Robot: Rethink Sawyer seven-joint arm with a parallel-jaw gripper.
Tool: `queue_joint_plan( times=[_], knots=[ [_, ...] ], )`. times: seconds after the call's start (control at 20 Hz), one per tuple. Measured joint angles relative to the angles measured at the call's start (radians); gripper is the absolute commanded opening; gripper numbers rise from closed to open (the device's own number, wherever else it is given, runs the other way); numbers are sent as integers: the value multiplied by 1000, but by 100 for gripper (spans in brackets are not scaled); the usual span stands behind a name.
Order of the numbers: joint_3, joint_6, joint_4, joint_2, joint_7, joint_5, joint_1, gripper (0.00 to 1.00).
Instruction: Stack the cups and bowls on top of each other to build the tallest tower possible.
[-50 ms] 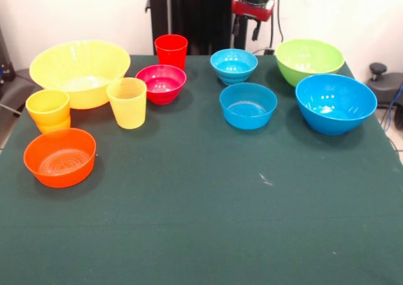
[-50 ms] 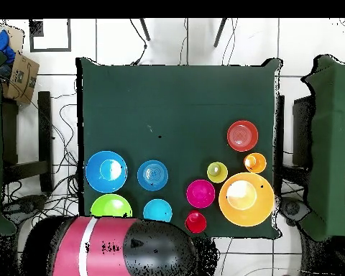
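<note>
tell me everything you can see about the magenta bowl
The magenta bowl is a small, round, glossy bowl that looks like plastic. It stands upright and empty on the dark green tablecloth. The red cup stands just behind it and the yellow cup beside it; whether either touches it is unclear.

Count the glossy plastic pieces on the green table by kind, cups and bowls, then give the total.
Tapered plastic cups: 3 (red cup, yellow cup, orange-yellow cup)
Round plastic bowls: 7 (large yellow bowl, magenta bowl, shallow orange bowl, small blue bowl, medium blue bowl, large blue bowl, lime green bowl)
Total: 10
</note>
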Motion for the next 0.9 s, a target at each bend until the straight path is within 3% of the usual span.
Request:
queue_joint_plan(
  times=[0.4,0.9],
  knots=[
    [-1,-44,10,-2,24,-24,29,100],
    [-3,3,26,-192,24,-49,21,100]
  ],
)
